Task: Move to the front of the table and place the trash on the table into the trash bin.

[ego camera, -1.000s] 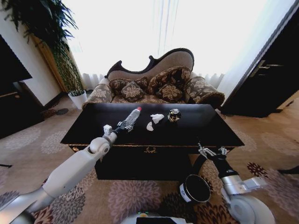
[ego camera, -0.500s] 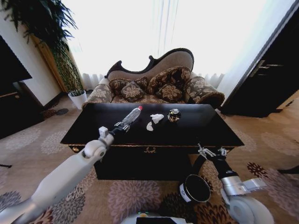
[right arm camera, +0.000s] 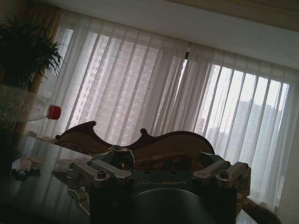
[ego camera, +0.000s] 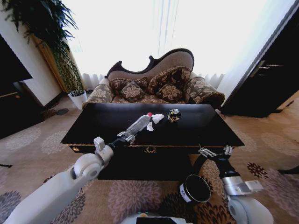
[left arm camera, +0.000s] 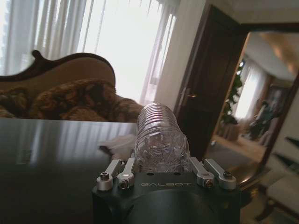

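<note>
My left gripper (ego camera: 124, 136) is shut on the base of a clear plastic bottle (ego camera: 138, 124) with a red cap, held in the air over the front of the black table (ego camera: 201, 128). The cap points at a crumpled white paper scrap (ego camera: 157, 117). A dark shiny round item (ego camera: 174, 115) lies just right of the scrap. In the left wrist view the bottle (left arm camera: 160, 142) sits between the fingers. My right gripper (ego camera: 215, 151) hangs open off the table's front right corner, above the dark trash bin (ego camera: 195, 188) on the carpet. The right wrist view shows the bottle (right arm camera: 21, 109) and paper scraps (right arm camera: 28, 163).
A patterned sofa (ego camera: 159, 84) stands behind the table. A tall plant (ego camera: 51, 42) and a white pot (ego camera: 78, 98) are at the back left, a dark door (ego camera: 271, 74) at the right. Patterned carpet surrounds the table.
My left arm has drawn back toward me and swung right with the bottle, whose cap now reaches the paper scrap. The right arm has barely moved.
</note>
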